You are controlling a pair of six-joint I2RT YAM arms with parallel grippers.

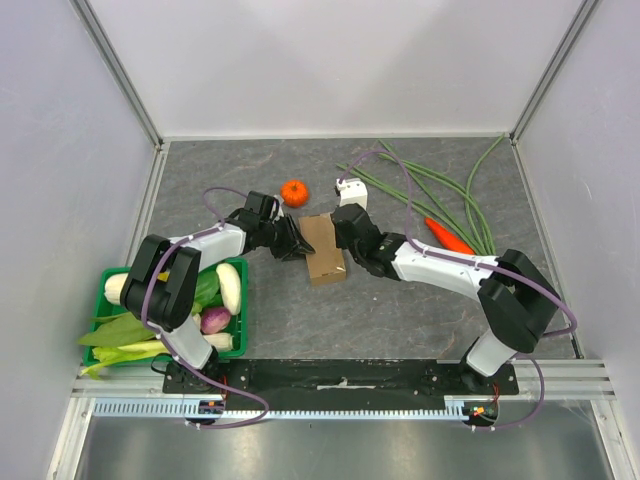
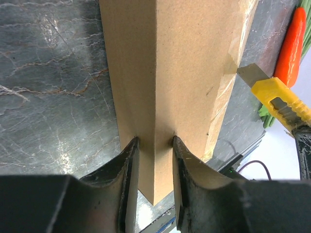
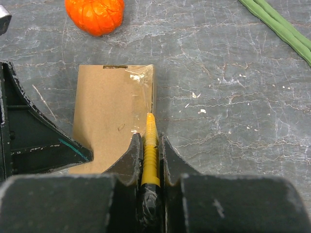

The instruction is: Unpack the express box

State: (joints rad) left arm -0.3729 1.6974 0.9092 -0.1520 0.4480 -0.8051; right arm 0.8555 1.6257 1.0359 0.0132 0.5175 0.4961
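The express box (image 1: 322, 250), a small flat brown carton, lies mid-table. My left gripper (image 1: 293, 240) is shut on its left side; in the left wrist view the gripper (image 2: 154, 141) clamps a corner edge of the box (image 2: 184, 68). My right gripper (image 1: 349, 245) is shut on a yellow utility knife (image 3: 150, 138). The knife's blade (image 2: 249, 74) touches the taped right edge of the box (image 3: 109, 104). Clear tape (image 3: 142, 80) runs along that edge. The left gripper's body (image 3: 29, 136) shows beside the box in the right wrist view.
An orange pumpkin (image 1: 294, 192) sits just behind the box. A carrot (image 1: 449, 237) and long green beans (image 1: 440, 195) lie at the right. A green crate (image 1: 241, 322) of vegetables stands at the near left. Walls enclose three sides of the table.
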